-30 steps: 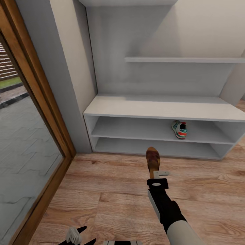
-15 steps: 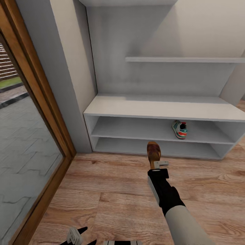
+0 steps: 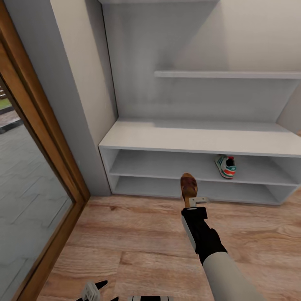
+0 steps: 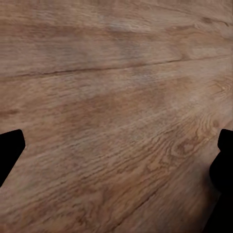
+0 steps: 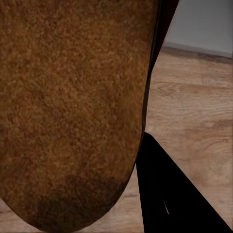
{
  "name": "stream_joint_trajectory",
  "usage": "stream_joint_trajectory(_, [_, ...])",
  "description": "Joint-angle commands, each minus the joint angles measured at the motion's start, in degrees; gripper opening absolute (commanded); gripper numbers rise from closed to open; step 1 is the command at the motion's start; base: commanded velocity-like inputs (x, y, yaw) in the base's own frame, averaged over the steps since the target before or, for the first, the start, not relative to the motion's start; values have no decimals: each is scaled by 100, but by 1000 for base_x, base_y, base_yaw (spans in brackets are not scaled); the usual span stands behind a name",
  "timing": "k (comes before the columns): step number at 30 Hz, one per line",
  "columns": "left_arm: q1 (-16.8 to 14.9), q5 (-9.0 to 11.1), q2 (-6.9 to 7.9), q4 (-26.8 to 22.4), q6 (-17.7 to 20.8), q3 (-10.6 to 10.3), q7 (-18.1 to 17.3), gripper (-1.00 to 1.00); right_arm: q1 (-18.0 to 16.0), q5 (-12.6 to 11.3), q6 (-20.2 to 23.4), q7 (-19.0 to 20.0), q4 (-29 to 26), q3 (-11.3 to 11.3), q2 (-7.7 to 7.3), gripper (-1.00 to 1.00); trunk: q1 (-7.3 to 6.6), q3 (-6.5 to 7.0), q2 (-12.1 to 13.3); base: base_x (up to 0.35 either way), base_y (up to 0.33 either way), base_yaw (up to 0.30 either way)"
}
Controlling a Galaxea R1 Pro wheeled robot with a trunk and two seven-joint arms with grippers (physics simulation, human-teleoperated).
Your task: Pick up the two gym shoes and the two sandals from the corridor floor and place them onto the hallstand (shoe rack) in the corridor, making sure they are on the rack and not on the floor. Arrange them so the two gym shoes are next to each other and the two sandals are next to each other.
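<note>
My right gripper (image 3: pixel 192 200) is shut on the heel end of a brown sandal (image 3: pixel 188 186) and holds it above the corridor floor (image 3: pixel 138 238), just in front of the hallstand (image 3: pixel 196 141). In the right wrist view the sandal's (image 5: pixel 73 111) brown sole lies close against one black finger (image 5: pixel 170 194). One gym shoe (image 3: pixel 225 166), white with green stripes and an orange sole, stands on the hallstand's upper open shelf, right of the sandal. My left gripper (image 3: pixel 94 290) hangs low by the base; its fingertips (image 4: pixel 9 150) stand wide apart over bare planks.
A wood-framed glass door (image 3: pixel 33 175) runs along the left, with a grey wall post (image 3: pixel 71 108) between it and the hallstand. A white wall shelf (image 3: pixel 228 74) hangs above the hallstand's flat top. The lower shelf (image 3: pixel 150 187) holds nothing that shows.
My right arm has pushed the sandal forward toward the hallstand. The whole view has then shifted, so the camera moved; the hallstand looks slightly nearer. The gym shoe stays on its shelf.
</note>
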Motion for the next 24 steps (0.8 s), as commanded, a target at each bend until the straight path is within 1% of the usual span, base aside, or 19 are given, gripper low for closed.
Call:
stream_joint_trajectory(1, [-3,25,4,6,-28,-16,-10,100,-3,29,39,-16,-5,8,0,-100,2,-5,-2,333,0,0])
stream_joint_trajectory(15, [-4,25,-5,6,-32,-16,-12,100,-3,33,41,-16,31,-14,0,-100,2,-5,-2,335,0,0])
stream_joint_trajectory(19, [-6,25,-4,6,-32,-13,-13,100,-3,37,40,-16,48,-130,0,-100,2,-5,-2,336,0,0])
stream_joint_trajectory(22, [-10,25,-3,6,-34,-12,-15,100,-3,37,41,-16,59,-262,0,-100,2,-5,-2,336,0,0])
stream_joint_trajectory(24, [-11,25,-4,6,-34,-12,-15,100,-3,38,41,-16,86,-303,0,-100,2,-5,-2,336,0,0])
